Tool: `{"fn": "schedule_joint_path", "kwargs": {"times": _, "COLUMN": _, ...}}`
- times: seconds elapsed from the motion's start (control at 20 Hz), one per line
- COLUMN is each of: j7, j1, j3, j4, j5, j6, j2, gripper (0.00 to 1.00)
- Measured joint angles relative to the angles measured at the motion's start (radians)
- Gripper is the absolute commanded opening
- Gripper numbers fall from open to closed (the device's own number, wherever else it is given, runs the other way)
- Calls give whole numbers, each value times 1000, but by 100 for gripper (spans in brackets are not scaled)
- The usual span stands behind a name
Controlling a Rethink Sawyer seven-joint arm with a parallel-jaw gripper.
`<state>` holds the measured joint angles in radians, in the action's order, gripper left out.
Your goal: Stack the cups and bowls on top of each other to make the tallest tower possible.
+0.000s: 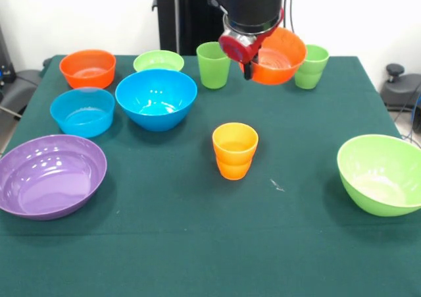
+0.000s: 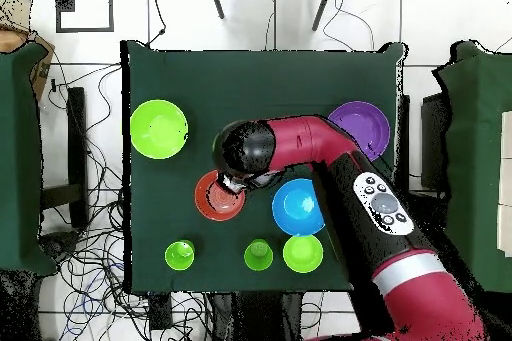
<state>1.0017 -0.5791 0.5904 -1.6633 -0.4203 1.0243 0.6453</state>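
Observation:
My gripper (image 1: pixel 248 65) is shut on the rim of an orange bowl (image 1: pixel 281 56), which hangs tilted above the table's far side between two green cups (image 1: pixel 213 64) (image 1: pixel 312 66). In the overhead view the gripper (image 2: pixel 236 183) sits over that orange bowl (image 2: pixel 213 199). An orange cup (image 1: pixel 235 151) stands mid-table and looks like two nested together. At the left stand a blue bowl (image 1: pixel 156 98), a light blue bowl (image 1: pixel 82 111), a second orange bowl (image 1: pixel 87 68), a small lime bowl (image 1: pixel 158 61) and a purple bowl (image 1: pixel 49 175). A large lime bowl (image 1: pixel 381 173) sits at the right.
The dark green table (image 1: pixel 197 244) is bare along its near edge. From overhead, my arm (image 2: pixel 330 157) hides the middle of the table. A small pale scrap (image 1: pixel 277 186) lies right of the orange cup.

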Motion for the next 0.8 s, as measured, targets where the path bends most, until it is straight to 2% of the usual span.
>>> {"fn": "schedule_joint_path", "kwargs": {"times": 0.45, "j7": 0, "j1": 10, "j3": 16, "j4": 69, "j5": -6, "j6": 29, "j2": -36, "gripper": 0}}
{"fn": "schedule_joint_path", "kwargs": {"times": 0.8, "j7": 0, "j1": 11, "j3": 39, "j4": 151, "j5": -11, "j6": 124, "j2": -78, "gripper": 0}}
